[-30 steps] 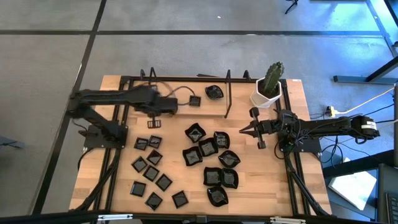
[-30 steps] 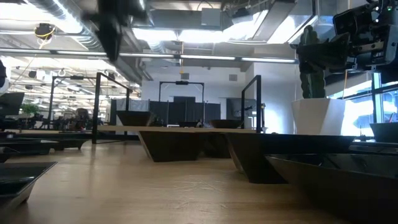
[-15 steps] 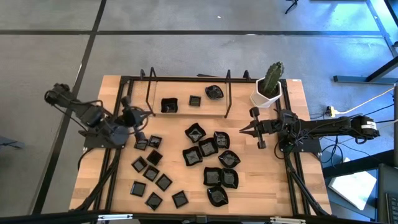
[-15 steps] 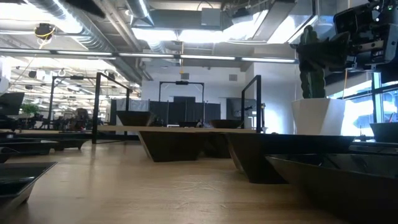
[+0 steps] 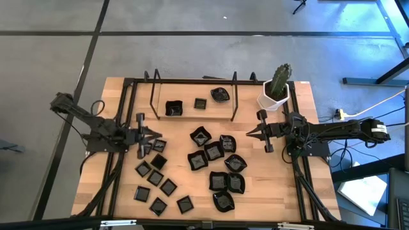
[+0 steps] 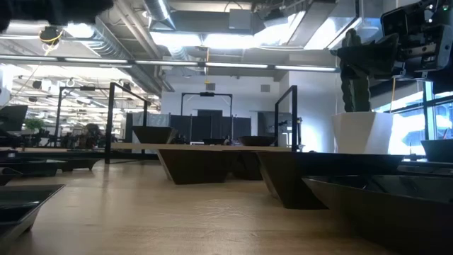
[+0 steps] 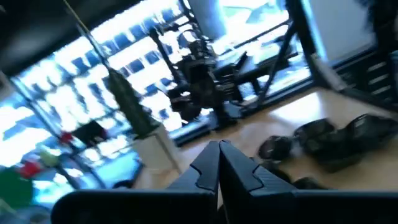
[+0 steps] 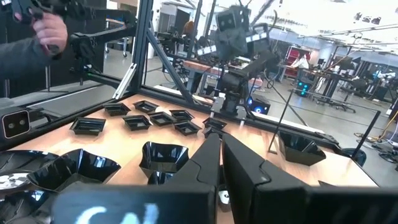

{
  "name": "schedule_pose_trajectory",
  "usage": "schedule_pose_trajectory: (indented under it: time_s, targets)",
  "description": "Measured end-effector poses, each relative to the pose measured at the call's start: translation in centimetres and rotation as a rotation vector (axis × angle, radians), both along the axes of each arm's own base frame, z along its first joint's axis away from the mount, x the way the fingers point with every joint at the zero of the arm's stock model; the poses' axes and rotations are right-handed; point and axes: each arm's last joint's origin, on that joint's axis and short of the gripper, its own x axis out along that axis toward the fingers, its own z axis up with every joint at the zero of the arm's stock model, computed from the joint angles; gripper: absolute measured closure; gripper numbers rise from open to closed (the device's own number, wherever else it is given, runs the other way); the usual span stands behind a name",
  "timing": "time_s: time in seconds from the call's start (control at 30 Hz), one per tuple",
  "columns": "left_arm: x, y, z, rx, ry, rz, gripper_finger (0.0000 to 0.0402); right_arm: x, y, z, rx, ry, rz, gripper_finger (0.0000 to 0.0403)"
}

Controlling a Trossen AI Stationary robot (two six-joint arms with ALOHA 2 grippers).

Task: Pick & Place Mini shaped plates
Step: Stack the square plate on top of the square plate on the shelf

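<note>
Left hand [image 5: 153,133]: clenched, empty, beside the small flat square plates [image 5: 158,161].
Right hand [image 5: 250,134]: clenched, waiting near the wavy-edged plates [image 5: 225,171].
Technique: part the fingers, descend squarely over one plate's rim.

Mini shaped plates [image 5: 214,152] between grippers

The high view looks straight down on the whole pale wooden table [image 5: 115,185]. The low view skims its surface. Each wrist view faces past its fingers toward the opposite arm.
</note>
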Motion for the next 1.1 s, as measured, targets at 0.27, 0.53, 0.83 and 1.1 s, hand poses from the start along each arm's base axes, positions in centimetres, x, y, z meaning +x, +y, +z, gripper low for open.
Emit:
schedule_pose_trajectory:
  time_s: [0.27, 0.53, 0.83, 1.1]
  targets:
    - [-0.7, 0.8, -2.8, -0.015, -0.158, -0.072, 0.0400, 0.0, -0.1, 0.0, -0.049, -0.007, -0.035, 0.0382]
    - [-0.6, 1.1, -3.2, -0.066, -0.120, -0.034, 0.0400, 0.0, -0.4, 0.5, -0.014, -0.053, -0.155, 0.0382]
    - [0.0, 1.1, -4.0, -0.120, -0.036, -0.186, 0.0400, 0.0, -0.5, 0.5, 0.076, -0.047, -0.173, 0.0382]
    - [0.4, 2.9, -5.8, -0.221, 0.131, 0.019, 0.0400, 0.0, -0.5, 0.4, 0.099, -0.041, -0.169, 0.0382]
